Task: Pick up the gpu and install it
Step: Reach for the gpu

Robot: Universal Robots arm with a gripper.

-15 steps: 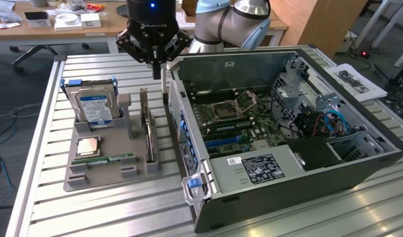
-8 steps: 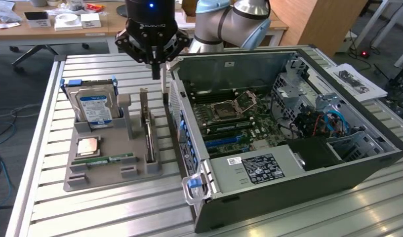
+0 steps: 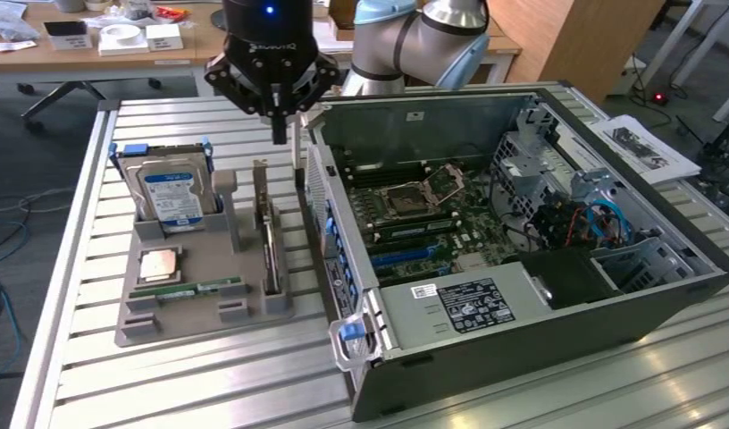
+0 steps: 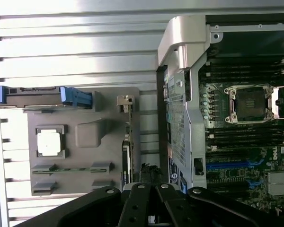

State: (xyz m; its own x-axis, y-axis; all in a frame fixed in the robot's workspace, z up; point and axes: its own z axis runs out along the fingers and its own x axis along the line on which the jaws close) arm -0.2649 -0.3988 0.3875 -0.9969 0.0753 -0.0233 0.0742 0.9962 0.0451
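- I am hovering with my gripper [image 3: 279, 134] above the far end of the grey holder [image 3: 162, 322], on its computer-case side. My jaws are pressing shut against each other and gripping nothing.
- The graphics card [image 3: 269, 246] is standing on its long edge in the holder's slot nearest the case, with its metal bracket at the holder's far end. It is sitting well below my fingertips, and I am not touching it.
- I am judging the pick-up as the step in hand, at the approach stage: nothing is lifted and nothing is installed.
- In my judgement the grasp is calling for opened jaws first. After that comes a sideways shift over the holder until they are straddling the card's thin top edge, then a straight drop.
- Further across the holder, away from the case, a memory stick [image 3: 197, 289] is standing on its long edge and a processor chip [image 3: 160, 265] is lying flat. A hard drive [image 3: 168, 192] is standing upright at the holder's far corner.
- Beside the holder the computer case [image 3: 484, 357] is lying open, its motherboard [image 3: 442, 223] facing up.
- Holder and case are both resting on the slatted metal table [image 3: 197, 384].
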